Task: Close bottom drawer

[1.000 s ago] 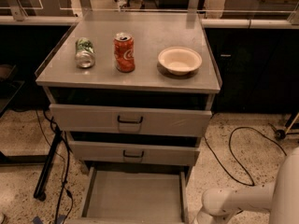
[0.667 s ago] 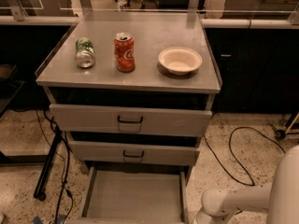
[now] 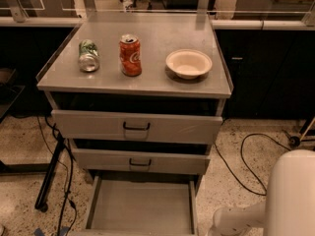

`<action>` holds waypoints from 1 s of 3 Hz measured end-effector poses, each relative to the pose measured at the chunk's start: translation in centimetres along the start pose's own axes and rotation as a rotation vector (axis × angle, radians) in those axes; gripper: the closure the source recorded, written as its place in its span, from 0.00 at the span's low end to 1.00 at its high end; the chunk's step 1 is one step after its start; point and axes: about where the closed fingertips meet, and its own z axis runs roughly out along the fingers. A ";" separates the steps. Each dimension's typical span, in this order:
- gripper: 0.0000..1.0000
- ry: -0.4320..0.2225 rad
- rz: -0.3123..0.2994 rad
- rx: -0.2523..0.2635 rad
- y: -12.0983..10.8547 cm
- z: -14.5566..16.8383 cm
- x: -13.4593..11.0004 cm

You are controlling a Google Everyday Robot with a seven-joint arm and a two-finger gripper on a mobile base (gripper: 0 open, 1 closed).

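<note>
Nearest, at bottom right, the robot's white arm (image 3: 235, 221) is lying low beside the cabinet, w/ a big rounded white shell (image 3: 293, 195) rising to its right. The gripper is sitting outside the shot, past the bottom edge; can't tell its state.

Just left of the arm, the bottom drawer (image 3: 140, 206) is standing pulled out toward the camera, at bottom centre of the view. Its flat grey floor is showing btwn two low side walls, and its front is running off the bottom edge.

Above it, the middle drawer (image 3: 140, 160) is sitting slightly out, black handle at centre. The top drawer (image 3: 138, 127) is jutting out a bit further, also w/ a black handle.

On the speckled floor (image 3: 19, 136), black cables (image 3: 243, 166) are looping to the right of the cabinet, and a black stand leg (image 3: 49, 181) is slanting on the left.

Further back, the cabinet top (image 3: 147, 80) is carrying 3 items in a row: a green can (image 3: 89, 55) lying on its side at left, an orange can (image 3: 130, 55) standing upright near it, and a pale bowl (image 3: 189, 63) at right, apart from both.

Behind, a light rail (image 3: 266, 24) is running across in front of dark cabinetry.
</note>
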 end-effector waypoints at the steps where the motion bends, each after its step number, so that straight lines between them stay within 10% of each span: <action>1: 1.00 0.000 0.003 -0.001 0.0 0.1 0.1; 3: 1.00 0.055 0.071 -0.022 -1.2 4.8 0.7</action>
